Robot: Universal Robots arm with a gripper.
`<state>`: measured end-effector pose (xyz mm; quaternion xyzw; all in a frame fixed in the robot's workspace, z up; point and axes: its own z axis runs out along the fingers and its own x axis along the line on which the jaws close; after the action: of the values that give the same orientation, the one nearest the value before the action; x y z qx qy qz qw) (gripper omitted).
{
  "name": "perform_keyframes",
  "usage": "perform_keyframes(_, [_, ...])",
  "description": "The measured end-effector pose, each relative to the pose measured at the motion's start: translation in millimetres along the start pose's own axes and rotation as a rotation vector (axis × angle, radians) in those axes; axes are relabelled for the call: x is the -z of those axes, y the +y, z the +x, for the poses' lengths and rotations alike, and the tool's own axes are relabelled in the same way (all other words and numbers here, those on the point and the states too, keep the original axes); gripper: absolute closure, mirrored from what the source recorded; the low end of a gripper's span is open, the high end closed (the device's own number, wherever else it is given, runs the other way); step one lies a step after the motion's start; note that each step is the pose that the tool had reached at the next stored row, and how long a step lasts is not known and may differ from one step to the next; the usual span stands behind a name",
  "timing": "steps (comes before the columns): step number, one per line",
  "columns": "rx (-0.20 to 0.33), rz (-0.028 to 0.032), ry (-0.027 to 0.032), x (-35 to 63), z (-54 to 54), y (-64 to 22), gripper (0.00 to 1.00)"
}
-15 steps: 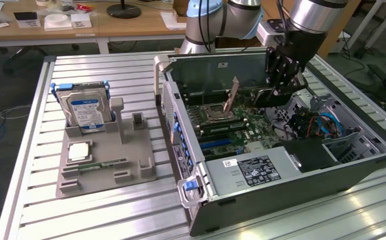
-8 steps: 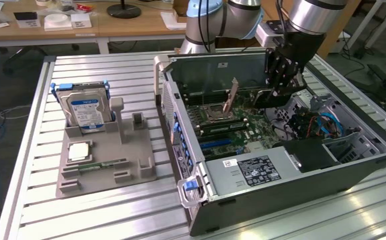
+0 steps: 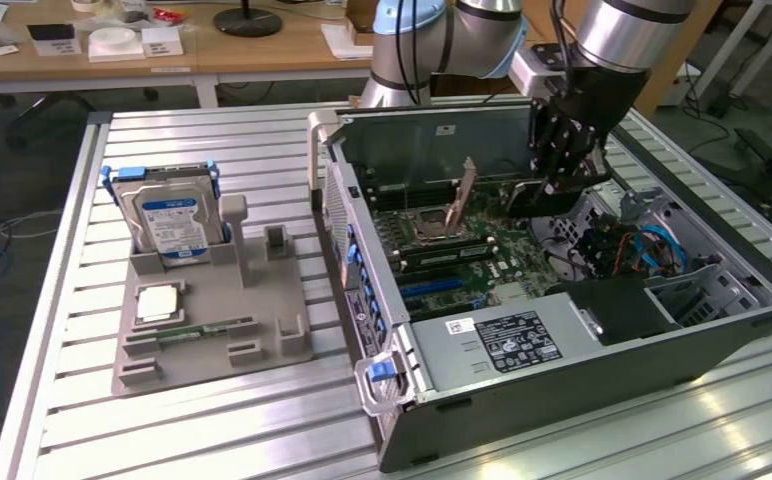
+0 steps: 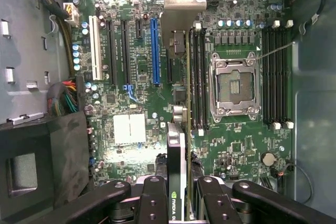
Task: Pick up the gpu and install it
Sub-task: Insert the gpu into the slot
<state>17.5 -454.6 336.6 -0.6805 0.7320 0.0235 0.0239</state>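
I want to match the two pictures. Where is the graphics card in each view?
Exterior view: graphics card hangs in the gripper inside the open case, toward the exterior view's right.
Wrist view: graphics card edge-on between the gripper's fingers, above the motherboard.
Shared landmark: the processor socket on the motherboard.

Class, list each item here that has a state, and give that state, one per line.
gripper, closed on the gpu
gpu, held edge-on above the motherboard, not seated
computer case, open, lying on its side
CPU socket, empty
blue slot, empty
hard drive, upright in its holder
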Motion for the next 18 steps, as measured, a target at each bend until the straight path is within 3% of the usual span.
perform_keyframes(18, [0.000,0.0025,-0.0002,-8.6,1.3,9.8,0.73])
